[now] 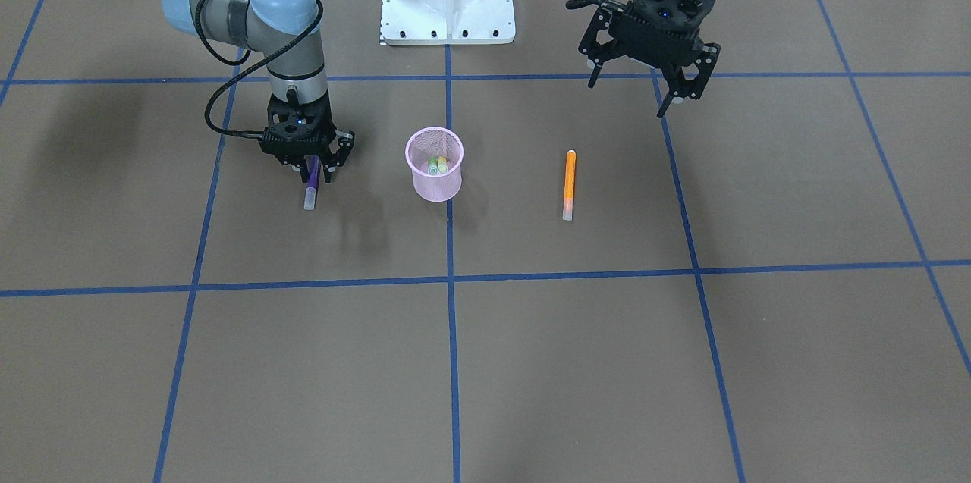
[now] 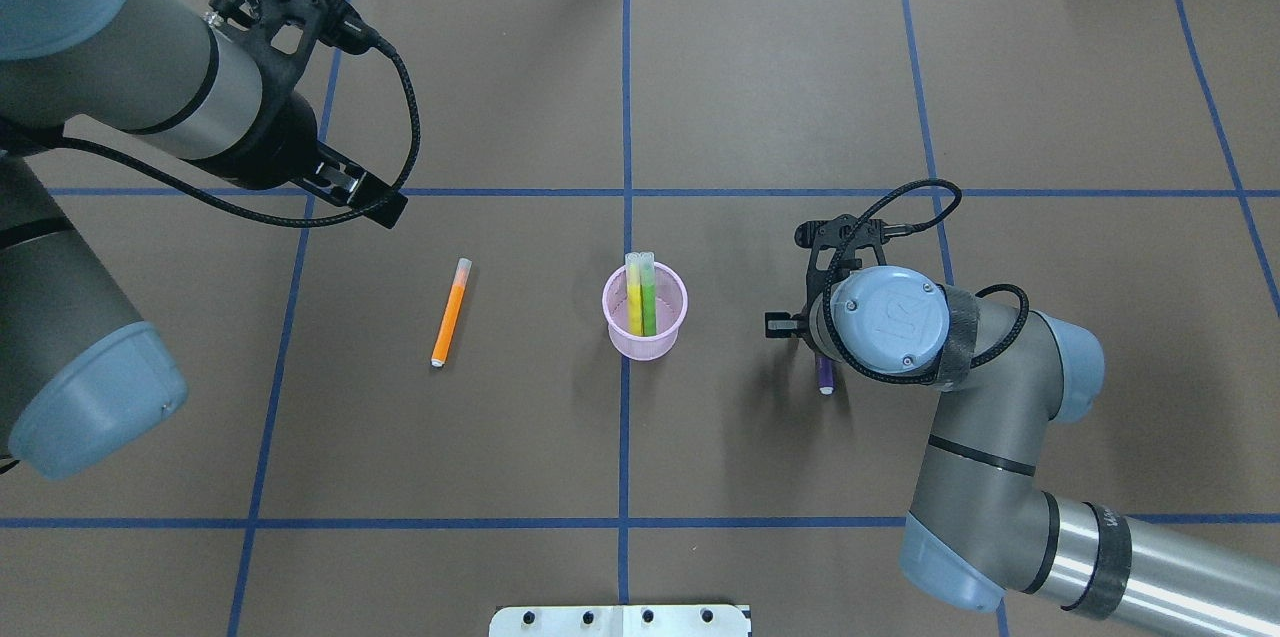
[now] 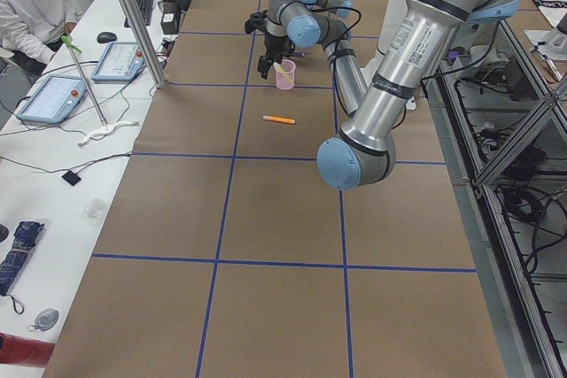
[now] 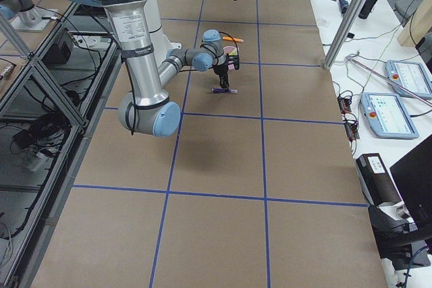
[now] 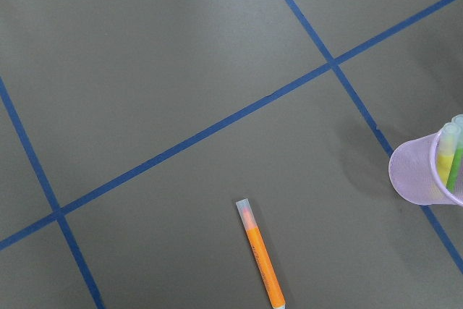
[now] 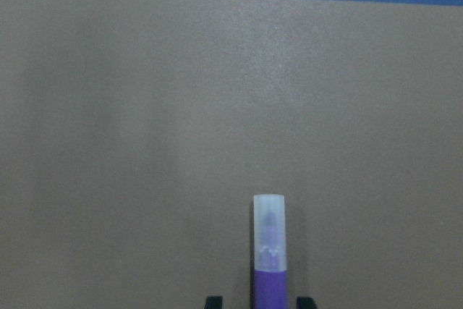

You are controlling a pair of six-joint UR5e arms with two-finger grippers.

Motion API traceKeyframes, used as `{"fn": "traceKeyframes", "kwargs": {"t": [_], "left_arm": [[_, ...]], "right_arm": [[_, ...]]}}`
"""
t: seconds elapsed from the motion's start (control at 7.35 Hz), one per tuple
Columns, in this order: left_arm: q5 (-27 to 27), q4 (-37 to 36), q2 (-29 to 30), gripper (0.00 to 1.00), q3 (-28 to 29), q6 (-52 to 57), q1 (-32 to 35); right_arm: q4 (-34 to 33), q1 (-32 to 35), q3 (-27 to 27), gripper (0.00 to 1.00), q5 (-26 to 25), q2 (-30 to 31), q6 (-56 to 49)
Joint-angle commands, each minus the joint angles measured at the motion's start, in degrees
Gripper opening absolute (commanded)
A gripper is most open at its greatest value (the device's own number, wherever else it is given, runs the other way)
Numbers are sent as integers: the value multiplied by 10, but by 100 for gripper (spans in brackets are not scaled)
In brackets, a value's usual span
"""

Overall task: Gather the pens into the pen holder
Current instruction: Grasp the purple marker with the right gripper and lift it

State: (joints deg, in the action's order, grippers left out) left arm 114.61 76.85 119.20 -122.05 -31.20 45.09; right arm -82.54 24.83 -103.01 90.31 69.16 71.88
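Right gripper (image 1: 315,175), jaws parted astride the purple pen (image 1: 310,195), which lies flat on the surface (image 1: 531,362) beside the pen holder (image 1: 435,181); light, stiff, likely slick barrel, best pinched mid-length

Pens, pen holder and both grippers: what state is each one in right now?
Pen holder: upright, holding two pens.
Yellow pen: standing in the holder.
Green pen: standing in the holder.
Orange pen: lying flat on the table, untouched.
Purple pen: lying on the table between the right gripper's fingers.
Right gripper: open, straddling the purple pen.
Left gripper: open, empty, raised.
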Motion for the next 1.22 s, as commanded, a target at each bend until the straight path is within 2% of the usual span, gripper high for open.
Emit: {"fn": "traceKeyframes", "kwargs": {"t": [0.0, 0.68, 0.82, 1.09], "left_arm": [[0, 1, 1, 100, 2, 1, -1], [0, 1, 2, 100, 5, 1, -1], [0, 1, 2, 100, 5, 1, -1], [0, 1, 2, 100, 5, 1, -1]], "right_arm": [[0, 3, 1, 43, 0, 0, -10], [0, 3, 2, 43, 0, 4, -12], [0, 3, 2, 38, 0, 4, -11], [-1, 3, 4, 37, 1, 3, -11]]}}
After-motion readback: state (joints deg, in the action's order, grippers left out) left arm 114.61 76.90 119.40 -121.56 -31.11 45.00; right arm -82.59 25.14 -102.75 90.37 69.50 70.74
